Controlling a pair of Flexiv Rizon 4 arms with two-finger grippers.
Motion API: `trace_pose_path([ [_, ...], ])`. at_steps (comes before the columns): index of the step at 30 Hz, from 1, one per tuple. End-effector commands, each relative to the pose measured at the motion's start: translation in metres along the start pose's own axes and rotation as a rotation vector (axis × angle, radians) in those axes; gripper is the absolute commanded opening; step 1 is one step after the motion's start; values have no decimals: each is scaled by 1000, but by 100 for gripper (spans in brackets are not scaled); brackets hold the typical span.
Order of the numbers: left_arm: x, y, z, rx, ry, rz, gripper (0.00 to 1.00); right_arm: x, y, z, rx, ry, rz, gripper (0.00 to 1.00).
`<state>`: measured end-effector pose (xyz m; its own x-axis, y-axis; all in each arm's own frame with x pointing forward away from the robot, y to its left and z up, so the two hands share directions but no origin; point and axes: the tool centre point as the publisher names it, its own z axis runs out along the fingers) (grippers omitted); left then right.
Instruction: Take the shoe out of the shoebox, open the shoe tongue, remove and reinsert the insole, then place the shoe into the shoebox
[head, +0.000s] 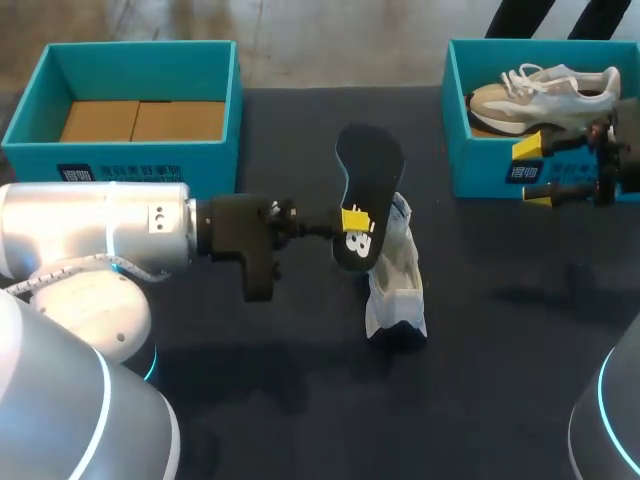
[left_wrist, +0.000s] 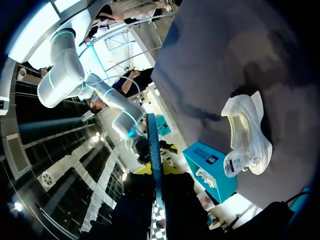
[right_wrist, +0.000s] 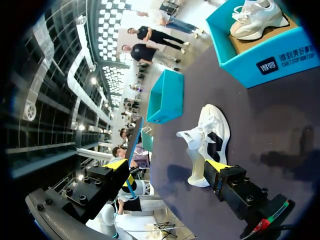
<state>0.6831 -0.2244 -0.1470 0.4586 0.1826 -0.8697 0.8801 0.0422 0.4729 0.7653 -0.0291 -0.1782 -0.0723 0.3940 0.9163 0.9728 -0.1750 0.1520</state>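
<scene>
One insole (head: 367, 175) is pinched in my left tool (head: 353, 224) at frame centre, long axis up-frame. The shoe (head: 396, 285) lies just below-right on the worktop (head: 250, 380), roughly parallel. My right tool (head: 535, 172) gapes empty, farther off.

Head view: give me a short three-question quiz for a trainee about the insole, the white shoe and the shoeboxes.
1. True or false: the left pincer is shut on the insole.
2. Pick one. The white shoe is: A, inside a box; B, on the table; C, held up in the air.
3. Short answer: what lies in the right shoebox?

Key
1. True: the insole stands upright, pinched between the yellow tips.
2. B.
3. A second shoe, beige and white.
</scene>
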Motion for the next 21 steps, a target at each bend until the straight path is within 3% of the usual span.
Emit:
trace_pose_path([
  [1,0,-2,-1,-6,-3,3,0,0,0,1,-2,-3,0,100],
  [8,0,-2,-1,-6,-3,3,0,0,0,1,-2,-3,0,100],
  [13,0,-2,-1,-6,-3,3,0,7,28,3,-32,7,44,100],
  [21,0,-2,-1,-6,-3,3,0,10,39,22,-68,80,89,100],
])
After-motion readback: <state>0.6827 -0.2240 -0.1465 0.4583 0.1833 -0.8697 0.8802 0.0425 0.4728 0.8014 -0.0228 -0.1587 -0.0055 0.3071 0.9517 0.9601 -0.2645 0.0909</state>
